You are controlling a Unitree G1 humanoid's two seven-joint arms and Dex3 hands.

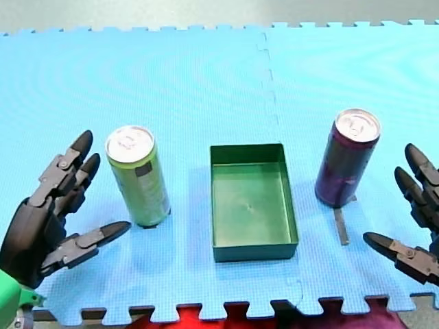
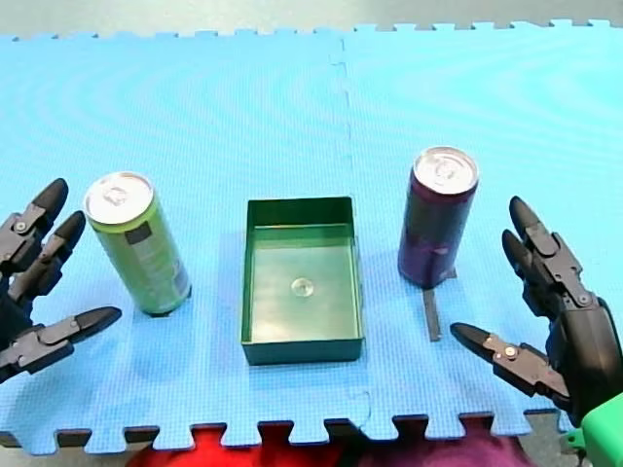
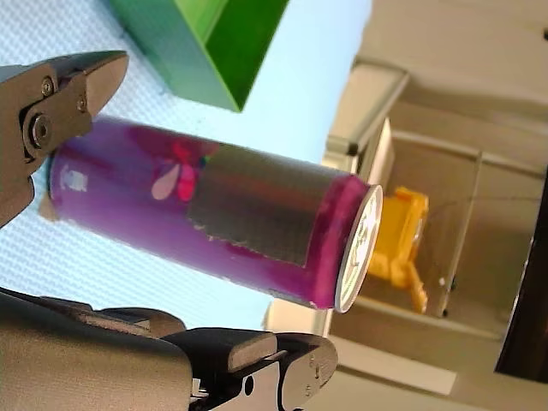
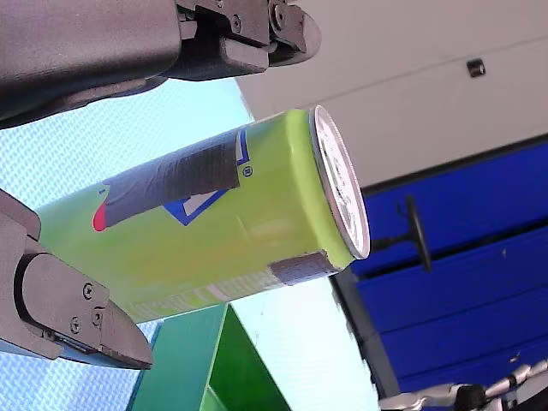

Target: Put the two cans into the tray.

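A green tray (image 1: 254, 251) sat open-side up near the middle of a blue foam mat (image 1: 171, 82), and neither can was in it. Taking the tray as the centre of the dial, a lime-green can (image 1: 139, 179) stood upright on the mat at 9 o'clock, just beside the tray but not touching it. A purple can (image 1: 346, 164) stood upright at about 2 o'clock, also apart from the tray wall. A short grey strip of tape (image 1: 341, 226) lay on the mat, running from the purple can's base toward 6 o'clock.

The left hand (image 1: 48, 219) was released and held nothing. It was near the green can at roughly its 8 o'clock, with no finger touching it. The right hand (image 2: 574, 336) was likewise released and empty, near the purple can at about its 4 o'clock and clear of it.

In the first wrist view the purple can, with a grey tape patch (image 3: 257, 205) on its side, showed between dark fingers (image 3: 60, 94) with gaps on both sides. In the second wrist view the green can carried a dark tape patch (image 4: 171, 175) and likewise showed between fingers (image 4: 60, 317) without contact. A strip of red cloth (image 1: 226, 319) showed at the mat's 6 o'clock edge.
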